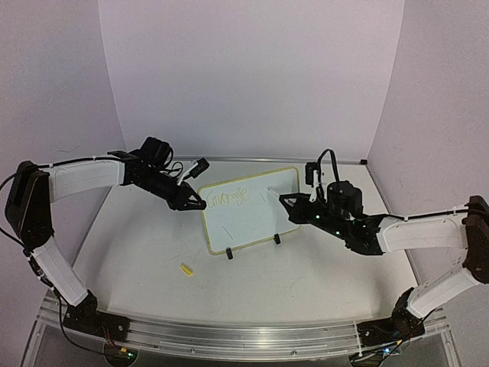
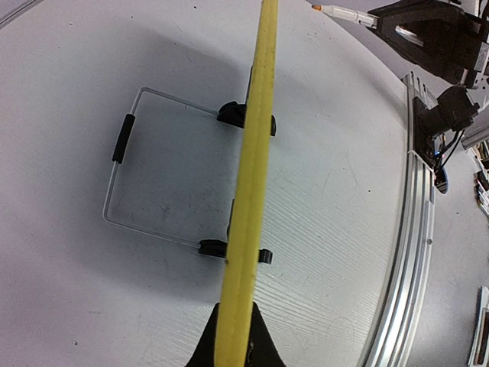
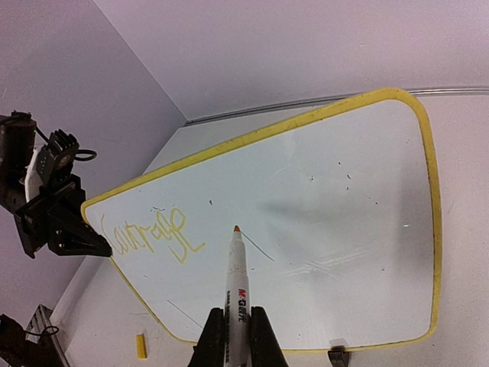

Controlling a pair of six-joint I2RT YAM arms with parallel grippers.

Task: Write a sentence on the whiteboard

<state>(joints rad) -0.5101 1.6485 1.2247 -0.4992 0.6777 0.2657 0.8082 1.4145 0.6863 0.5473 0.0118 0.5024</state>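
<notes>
Yellow-framed, the whiteboard is standing on the tabletop between both tools. The left tool is clamping its frame edge, with the sentence, faint yellow cursive, sitting just beyond its fingertips. The right tool is gripping a marker, tip pointing ahead at the bare board face; whether it is touching I cannot tell. A small yellow piece is lying well below the left tool.

Only two readable bits here. The marker has a red "M&G" logo printed lengthwise on its white barrel, down at 6 o'clock in the right wrist view. The sentence, at 9 o'clock on the whiteboard, is yellow cursive that looks like "Courage", though I can't swear to every letter.
</notes>
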